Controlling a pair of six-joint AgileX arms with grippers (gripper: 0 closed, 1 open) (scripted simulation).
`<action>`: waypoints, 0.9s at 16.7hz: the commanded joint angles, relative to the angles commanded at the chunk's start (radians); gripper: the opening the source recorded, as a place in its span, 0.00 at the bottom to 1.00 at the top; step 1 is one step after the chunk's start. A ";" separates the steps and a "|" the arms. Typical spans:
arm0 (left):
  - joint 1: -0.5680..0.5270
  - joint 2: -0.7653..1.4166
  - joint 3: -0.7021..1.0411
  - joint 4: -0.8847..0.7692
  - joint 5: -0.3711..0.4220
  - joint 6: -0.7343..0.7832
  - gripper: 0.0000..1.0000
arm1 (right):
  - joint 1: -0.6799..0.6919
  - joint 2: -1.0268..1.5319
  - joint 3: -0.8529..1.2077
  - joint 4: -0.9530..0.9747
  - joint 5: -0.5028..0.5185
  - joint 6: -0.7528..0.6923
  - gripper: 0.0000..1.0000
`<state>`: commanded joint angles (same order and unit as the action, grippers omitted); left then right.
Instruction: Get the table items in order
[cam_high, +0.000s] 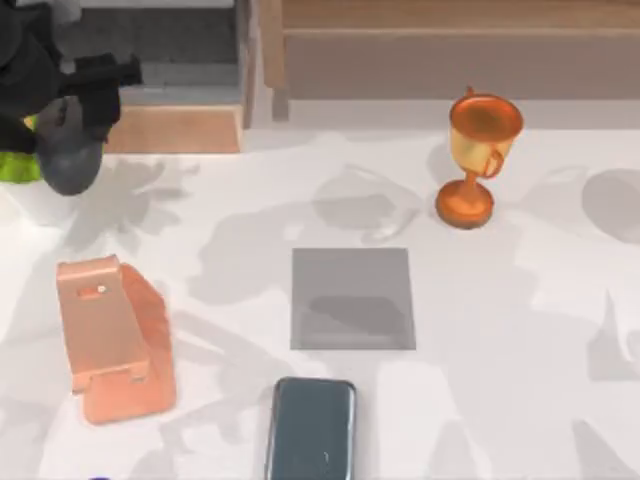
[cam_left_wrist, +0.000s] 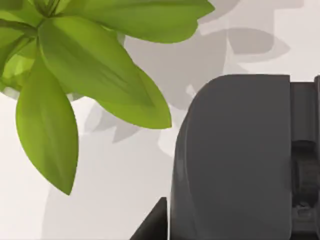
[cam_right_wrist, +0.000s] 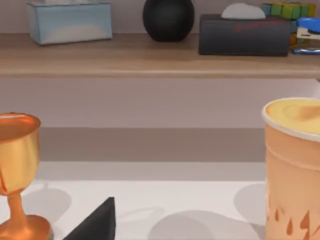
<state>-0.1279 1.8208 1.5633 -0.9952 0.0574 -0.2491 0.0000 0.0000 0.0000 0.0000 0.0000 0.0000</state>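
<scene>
Mouse (cam_high: 68, 160): far off to the pad's left and beyond it, up against the potted plant (cam_left_wrist: 75, 65). It looks lifted off the worktop (cam_high: 520, 330), seemingly so it can be carried toward the pad.
Left gripper (cam_high: 80, 115): directly over the mouse, and by the look of it closed around it. The left wrist view has the dark shell pressed close, which fits a firm hold.
Pad (cam_high: 352, 298): flat and bare in the middle of the worktop. I take it for the mouse's intended place.
Phone stand (cam_high: 108, 335): left of the pad, well apart, upright with its cradle vacant. It is probably waiting for the phone.
Smartphone (cam_high: 310, 428): lying flat just in front of the pad, a little to its left and near the worktop's front edge. It is not yet on the stand.
Trophy cup (cam_high: 478, 160): upright beyond the pad and to its right, untouched.
Right gripper (cam_right_wrist: 95, 222): out of the top view, well away from the trophy, apparently idle. Whether it is open or closed cannot be told.
Progress: early, by my reckoning; nothing sits in its likely spot yet.
</scene>
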 joint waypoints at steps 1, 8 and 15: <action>-0.096 0.064 0.067 -0.002 0.003 -0.076 0.00 | 0.000 0.000 0.000 0.000 0.000 0.000 1.00; -0.525 0.444 0.342 -0.085 -0.025 -0.403 0.00 | 0.000 0.000 0.000 0.000 0.000 0.000 1.00; -0.599 0.540 0.388 -0.141 -0.063 -0.457 0.00 | 0.000 0.000 0.000 0.000 0.000 0.000 1.00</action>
<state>-0.7271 2.3608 1.9511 -1.1365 -0.0057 -0.7060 0.0000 0.0000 0.0000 0.0000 0.0000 0.0000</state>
